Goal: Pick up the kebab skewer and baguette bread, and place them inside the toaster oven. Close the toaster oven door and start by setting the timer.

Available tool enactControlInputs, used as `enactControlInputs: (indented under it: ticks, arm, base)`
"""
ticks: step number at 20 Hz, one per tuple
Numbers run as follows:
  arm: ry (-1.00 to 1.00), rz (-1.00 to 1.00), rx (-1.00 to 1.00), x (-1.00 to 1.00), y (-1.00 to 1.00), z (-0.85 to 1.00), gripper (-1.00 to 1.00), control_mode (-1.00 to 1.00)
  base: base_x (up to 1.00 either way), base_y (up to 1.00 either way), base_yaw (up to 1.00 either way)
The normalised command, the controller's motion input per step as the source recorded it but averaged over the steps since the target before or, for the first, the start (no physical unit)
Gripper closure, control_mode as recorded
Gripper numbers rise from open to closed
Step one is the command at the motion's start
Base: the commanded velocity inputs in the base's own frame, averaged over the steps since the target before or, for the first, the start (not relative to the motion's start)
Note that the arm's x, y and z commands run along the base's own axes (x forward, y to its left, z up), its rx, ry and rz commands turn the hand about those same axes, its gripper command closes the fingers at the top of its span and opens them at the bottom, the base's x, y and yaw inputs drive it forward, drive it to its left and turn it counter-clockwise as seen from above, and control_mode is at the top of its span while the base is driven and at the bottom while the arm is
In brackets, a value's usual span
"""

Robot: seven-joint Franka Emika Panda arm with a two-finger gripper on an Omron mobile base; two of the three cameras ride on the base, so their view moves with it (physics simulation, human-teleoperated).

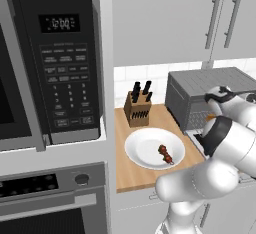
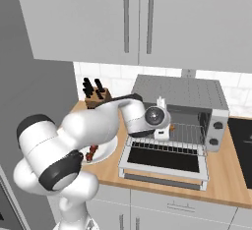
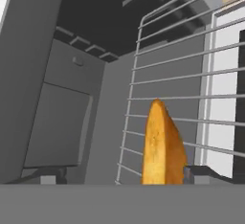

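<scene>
The grey toaster oven [image 1: 210,84] [image 2: 179,92] stands on the wooden counter with its door [image 2: 165,158] dropped flat. My gripper [image 2: 162,134] [image 3: 123,175] reaches into the oven mouth over the wire rack [image 2: 183,133] [image 3: 172,74], its fingers spread wide. The golden-orange baguette bread [image 3: 162,146] [image 2: 172,126] lies against the rack between the fingers, close to the right fingertip [image 3: 200,173] and apart from the left one. The kebab skewer [image 1: 165,153] [image 2: 90,153] lies on a white plate [image 1: 136,148] left of the oven.
A knife block [image 1: 137,106] [image 2: 93,93] stands behind the plate by the tiled wall. The black keypad microwave [image 1: 55,63] and built-in wall oven [image 1: 50,198] are at the left. Two knobs [image 2: 214,133] sit on the toaster oven's right front. Cabinets hang overhead.
</scene>
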Motion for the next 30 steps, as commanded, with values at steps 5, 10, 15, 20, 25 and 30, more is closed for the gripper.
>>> enactControlInputs:
  ticks: [5, 10, 15, 20, 25, 30]
  arm:
    - [0.06, 0.00, 0.00, -0.59, -0.01, 0.09, -1.00, -1.00]
    - [0.09, 0.00, 0.00, -0.56, 0.00, 0.14, -1.00, -1.00]
    - [0.20, 0.00, 0.00, -0.27, 0.02, 0.44, -1.00, -1.00]
    - [0.15, 0.23, 0.00, 0.00, 0.57, 0.02, -1.00, -1.00]
    - [0.09, 0.41, 0.00, 0.00, 0.73, 0.00, -1.00, -1.00]
    - [0.11, 0.43, -0.02, -0.11, 0.79, 0.00, -1.00, -1.00]
  base:
    - [0.00, 0.00, 0.00]
    - [0.00, 0.00, 0.00]
    - [0.00, 0.00, 0.00]
    - [0.00, 0.00, 0.00]
    - [0.00, 0.00, 0.00]
    - [0.00, 0.00, 0.00]
